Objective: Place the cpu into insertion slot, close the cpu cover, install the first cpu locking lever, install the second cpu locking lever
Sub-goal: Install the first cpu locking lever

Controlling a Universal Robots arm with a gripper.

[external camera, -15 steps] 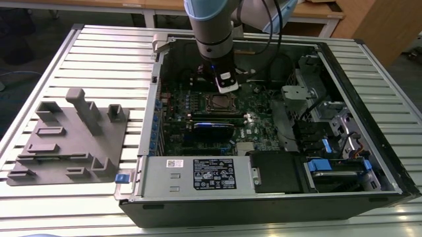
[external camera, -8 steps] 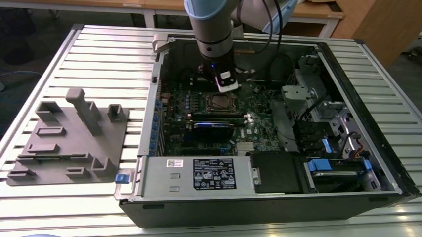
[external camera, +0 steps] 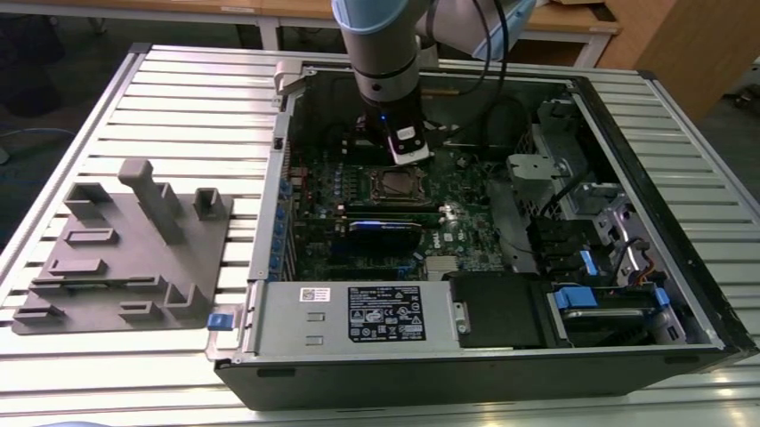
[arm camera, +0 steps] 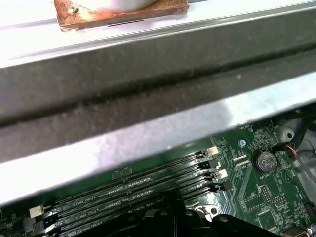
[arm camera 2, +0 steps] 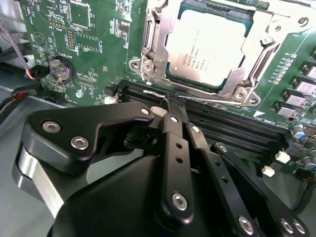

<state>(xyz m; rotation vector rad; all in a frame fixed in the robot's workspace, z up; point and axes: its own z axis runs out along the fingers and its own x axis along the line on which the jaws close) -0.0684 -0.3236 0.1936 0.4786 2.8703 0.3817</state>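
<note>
A pale metal table [external camera: 178, 98] with long ribbed slats ran across the exterior view. An open black computer case [external camera: 475, 378] lay on its side on the slats, covering the centre and right of the frame. At lower left, just beside the case, a grey fixture plate [external camera: 119, 267] with upright blocks rested flat.

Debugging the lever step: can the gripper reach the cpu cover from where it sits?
Likely yes. The gripper, fingers shut, hangs just beside the edge of the cpu cover, above the memory slots. The cover lies flat over the cpu, and nothing stands between it and the gripper.
</note>
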